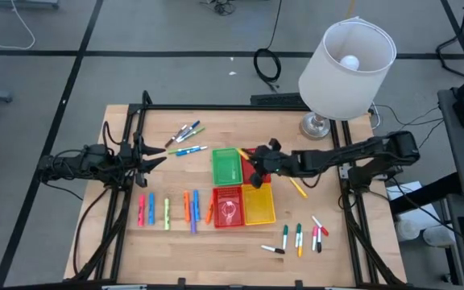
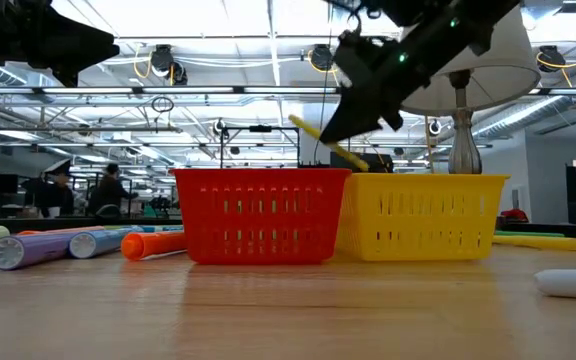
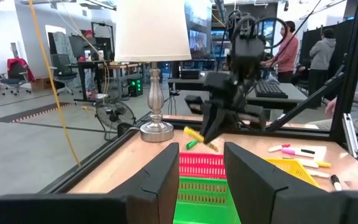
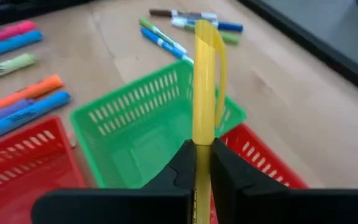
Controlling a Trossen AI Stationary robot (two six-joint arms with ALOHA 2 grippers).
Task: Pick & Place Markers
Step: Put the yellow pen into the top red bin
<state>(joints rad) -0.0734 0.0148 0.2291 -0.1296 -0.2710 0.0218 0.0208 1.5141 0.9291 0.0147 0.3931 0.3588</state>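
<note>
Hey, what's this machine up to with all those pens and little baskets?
It is sorting markers into small baskets. The right gripper is shut on a yellow marker and holds it in the air above the cluster of baskets: a green basket, two red baskets and a yellow basket. The left gripper waits at the left edge of the table, holding nothing. Many more markers lie on the table around the baskets.

A: Where do the cameras sit?
B: One overhead, looking straight down on the whole surface [image 1: 176, 242]; one at surface level, facing the room.
A: The wrist ones?
B: Close behind each claw. All four show a red basket [image 1: 229, 208]
</note>
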